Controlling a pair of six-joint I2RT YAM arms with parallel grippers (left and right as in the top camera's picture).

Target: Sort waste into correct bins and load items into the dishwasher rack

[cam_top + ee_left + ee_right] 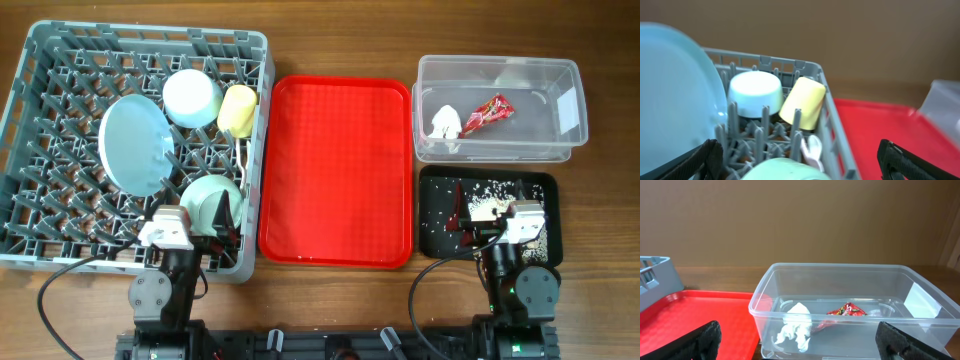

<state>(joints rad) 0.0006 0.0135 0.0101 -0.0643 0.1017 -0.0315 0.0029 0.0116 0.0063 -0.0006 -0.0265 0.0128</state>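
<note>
- Verification, likely the step in hand: nothing seen on red tray [335,170], no waste or dish seen outside a bin or rack [140,35].
- Left gripper [800,152]: jaws wide apart, holding nothing, low at rack's near edge over green bowl [208,198].
- Right gripper [797,332]: jaws wide apart too, empty, above black tray [440,245], facing tub [840,275].
- Look over the rack first: plate [135,143] on edge among pegs [732,117], blue bowl [192,97] and cup [238,110] tipped at the far side, spoon [812,150] between cup and green bowl. No fork told apart in these views; confirm before calling it done.
- Check the tub: napkin [446,122] and wrapper [487,112] both inside, lying apart.
- Check the black tray: scraps [490,205] scattered over its floor. Scan tabletop [330,30] round it for stray grains, too small to judge from above.
- For any stray grain: approach from straight above, pinch with fingertips only, drop into black tray.
- For a loose plate: nudge gently with one finger rather than gripping; leaning on pegs, likely to tip onto green bowl.
- Lift left arm straight up before any sideways move, to clear pegs and green bowl's rim.
</note>
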